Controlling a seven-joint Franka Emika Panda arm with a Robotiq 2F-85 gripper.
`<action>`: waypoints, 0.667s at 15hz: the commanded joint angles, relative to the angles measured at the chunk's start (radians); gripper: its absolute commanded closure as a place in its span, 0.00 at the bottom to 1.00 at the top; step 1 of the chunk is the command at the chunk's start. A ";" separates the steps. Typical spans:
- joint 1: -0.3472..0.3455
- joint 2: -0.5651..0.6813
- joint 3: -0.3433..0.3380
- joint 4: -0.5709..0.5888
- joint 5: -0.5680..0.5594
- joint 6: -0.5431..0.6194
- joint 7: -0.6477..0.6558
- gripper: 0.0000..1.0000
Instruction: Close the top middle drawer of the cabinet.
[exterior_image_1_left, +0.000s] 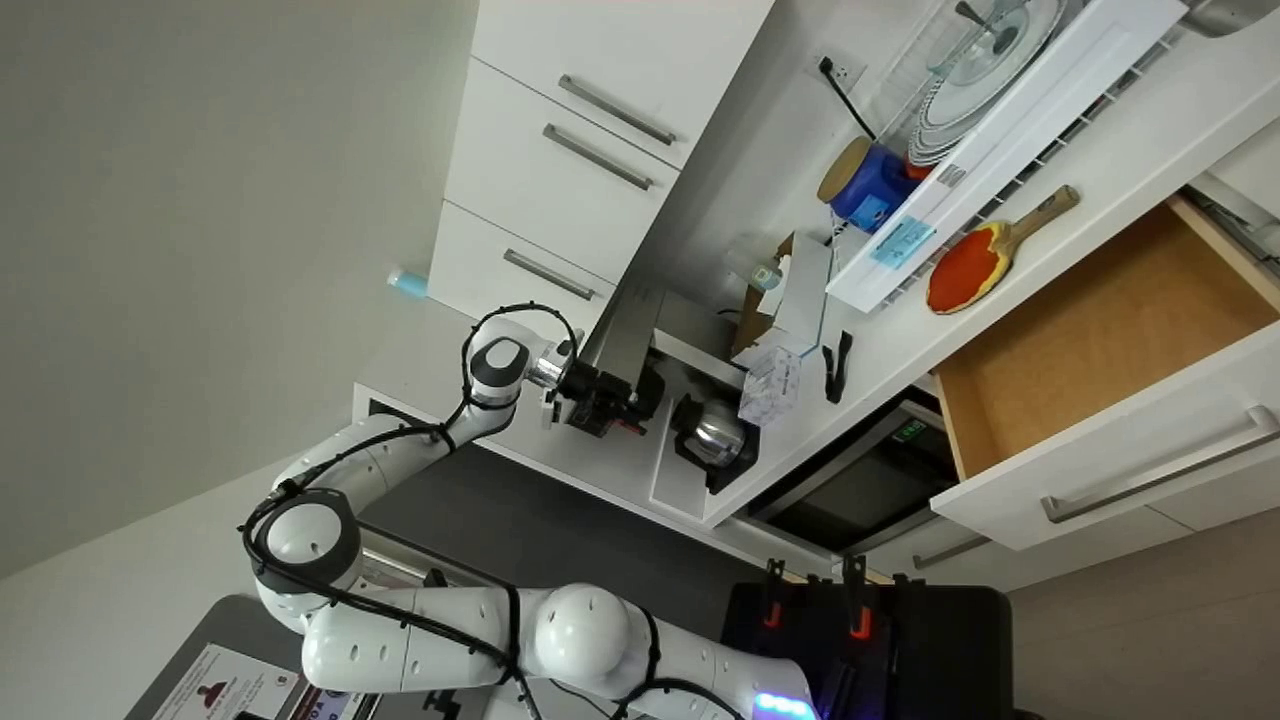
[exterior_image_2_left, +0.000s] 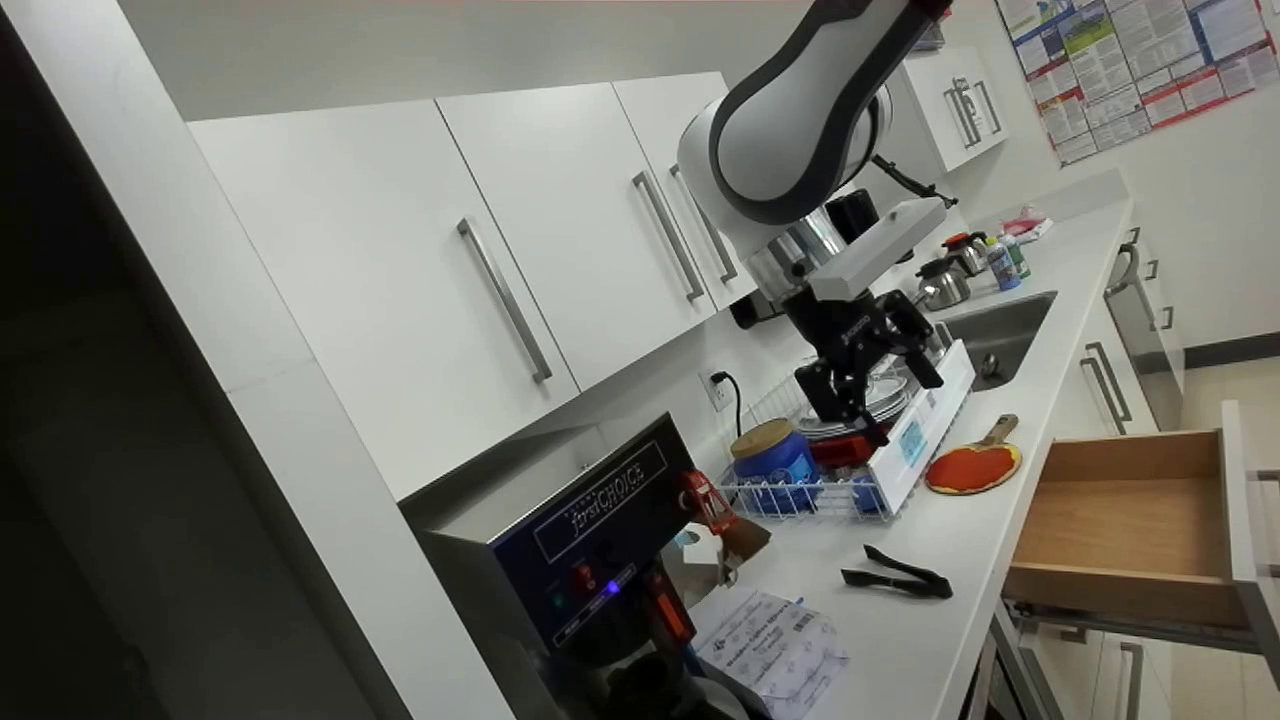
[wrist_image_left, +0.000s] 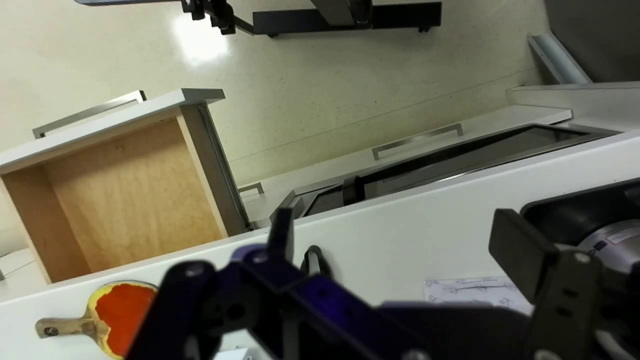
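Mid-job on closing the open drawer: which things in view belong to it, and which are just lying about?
Part of the job:
top middle drawer, pulled open
cabinet
claw, open

Just lying about:
red paddle on the counter
black tongs
blue jar
metal pot

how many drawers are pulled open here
1. The wide drawer juts out from under the counter, visible in all three views. Any open drawer hidden or out of frame can't be counted.
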 joint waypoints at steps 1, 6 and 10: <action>0.005 -0.002 -0.046 -0.004 0.000 0.018 0.006 0.00; -0.058 -0.038 -0.177 -0.053 0.015 0.105 -0.006 0.00; -0.128 -0.068 -0.290 -0.143 0.016 0.236 -0.048 0.00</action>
